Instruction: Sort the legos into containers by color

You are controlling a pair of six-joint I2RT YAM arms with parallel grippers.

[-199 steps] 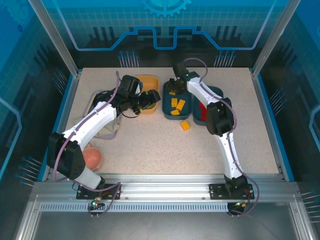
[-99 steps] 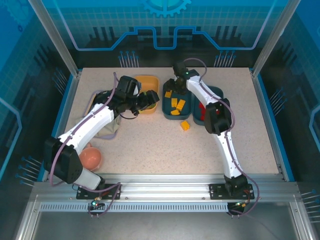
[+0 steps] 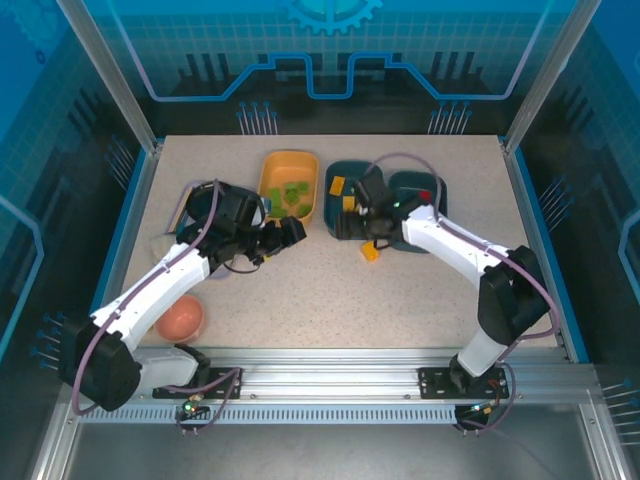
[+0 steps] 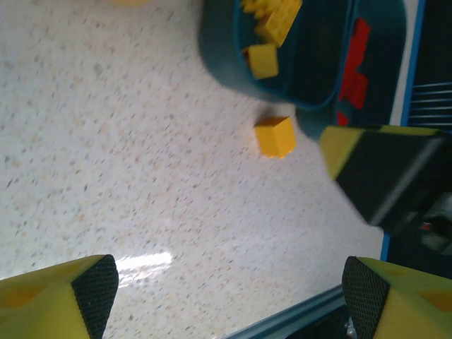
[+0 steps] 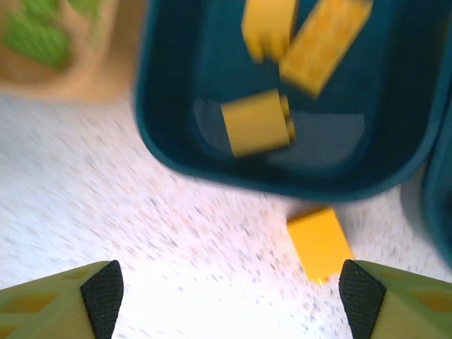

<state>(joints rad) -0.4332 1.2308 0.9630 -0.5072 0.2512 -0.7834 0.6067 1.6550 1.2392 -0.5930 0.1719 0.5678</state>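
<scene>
One loose yellow brick [image 3: 370, 252] is noted on the speckled table [image 3: 300, 300], just off the near rim of the middle teal tub [image 3: 335, 225] and clear of it. It is a small, plain, blocky piece, only slightly longer than wide. In the right wrist view its long axis runs away from the camera, leaning a little to the lower right, skewed to the tub rim.

Yellow bricks [image 5: 256, 123] are seen lying at mixed angles inside the middle teal tub. Green bricks [image 3: 292, 195] are held in the yellow-orange tub [image 3: 272, 165], and red bricks [image 4: 357, 49] in the right teal tub [image 3: 432, 185].

The right gripper [image 5: 229, 293] is recorded above the table near the loose yellow brick, jaws spread wide, nothing between them. The left gripper [image 4: 229, 286] is likewise spread and empty, over bare table
</scene>
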